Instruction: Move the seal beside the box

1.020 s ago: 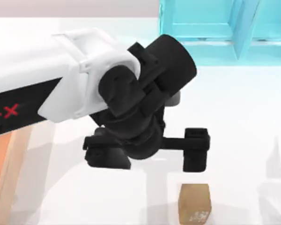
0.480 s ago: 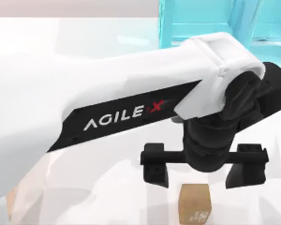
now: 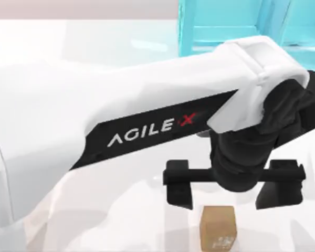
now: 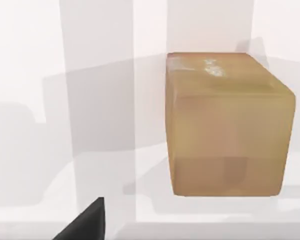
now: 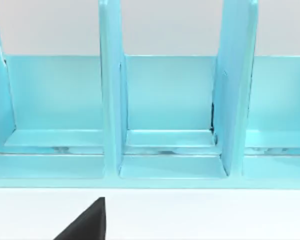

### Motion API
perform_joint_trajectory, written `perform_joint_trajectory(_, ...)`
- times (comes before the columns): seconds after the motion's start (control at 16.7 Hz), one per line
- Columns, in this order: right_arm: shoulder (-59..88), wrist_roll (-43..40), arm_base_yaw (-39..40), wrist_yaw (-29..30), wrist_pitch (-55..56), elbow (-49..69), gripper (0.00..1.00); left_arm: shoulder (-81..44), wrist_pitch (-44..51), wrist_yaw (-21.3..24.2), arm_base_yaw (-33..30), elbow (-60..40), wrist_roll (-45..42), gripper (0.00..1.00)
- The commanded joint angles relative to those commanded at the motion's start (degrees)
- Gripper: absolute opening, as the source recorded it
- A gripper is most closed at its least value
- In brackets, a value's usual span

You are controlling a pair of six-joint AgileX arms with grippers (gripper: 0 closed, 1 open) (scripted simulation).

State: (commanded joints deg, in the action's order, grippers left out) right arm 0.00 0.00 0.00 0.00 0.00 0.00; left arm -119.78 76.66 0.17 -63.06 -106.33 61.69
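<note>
While the left arm (image 3: pixel 121 131) reaches across the table (image 3: pixel 121 220) from the top view's left, its gripper (image 3: pixel 233 191) hangs wide open above the seal (image 3: pixel 218 227); the two black fingers stand well apart, one (image 3: pixel 179 191) to the left of the block and the other (image 3: pixel 280 193) to its right, and they have hold of nothing; the block lies nearer the left finger than the right, so the gripper is not centred on it; whether the fingertips are level with the block or above it I cannot tell. The seal sits on the white table near the bottom edge of the top view, right of the middle, with pale marks on the face towards that edge; it touches neither finger. In the left wrist view the seal (image 4: pixel 227 125) stands close ahead, a tan block resting on the table with pale marks on its upper face, and the tip of one dark finger (image 4: pixel 87 222) shows at the frame's edge, apart from the block. A blue shelf unit (image 3: pixel 241 26) stands at the far side of the table, right of the middle in the top view. The right wrist view looks straight at that shelf unit (image 5: pixel 165 110) and its upright dividers across a strip of white table; a dark finger tip (image 5: pixel 87 222) of the right gripper shows at the frame's edge; how far that gripper is open I cannot tell.
</note>
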Motion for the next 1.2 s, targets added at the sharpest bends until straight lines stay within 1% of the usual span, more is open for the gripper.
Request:
perform_joint_trajectory(0.18,0.0,0.0,0.0,0.0,0.0,0.0,1.0,-0.5,-2.3,-0.1,-0.1,2.1,-0.1,1.0)
perform_joint_trajectory(0.54,0.0,0.0,0.0,0.0,0.0,0.0,1.0,-3.3,-16.5,-0.1,-0.1,13.0,-0.2,1.0)
perform_joint_trajectory(0.66,0.0,0.0,0.0,0.0,0.0,0.0,1.0,-4.0,-19.8,-0.1,-0.1,15.8,-0.2,1.0)
perform_joint_trajectory(0.96,0.0,0.0,0.0,0.0,0.0,0.0,1.0,-4.2,-20.7,-0.1,-0.1,16.7,-0.1,1.0)
perform_joint_trajectory(1.2,0.0,0.0,0.0,0.0,0.0,0.0,1.0,-4.2,-20.7,-0.1,-0.1,16.7,-0.1,0.7)
